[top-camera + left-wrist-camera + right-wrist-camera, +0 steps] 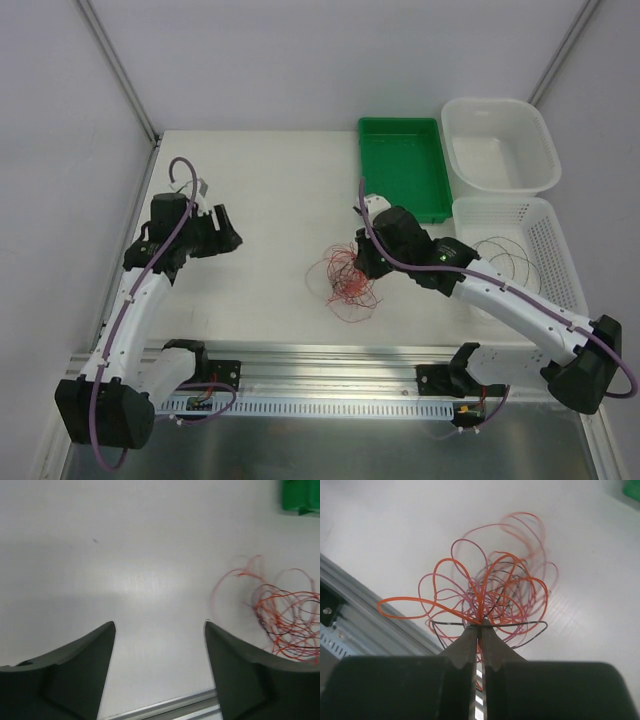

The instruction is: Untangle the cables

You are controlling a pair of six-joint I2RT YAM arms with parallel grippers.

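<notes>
The right gripper (480, 625) is clamped on the cables (487, 592) near the front edge of the table (260, 180). The left gripper (160, 626) is held open, empty.

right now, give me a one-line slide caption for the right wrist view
Close-up: right gripper shut on a tangle of red, orange and dark cables, their loops fanning out over the white table.

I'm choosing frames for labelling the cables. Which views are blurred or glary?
Top view: evenly lit and sharp, but the cables are tiny. Left wrist: soft throughout, cables smeared at the right edge, a pale glare patch on the table. Right wrist: loops near the right gripper crisp, farther loops blurred.
</notes>
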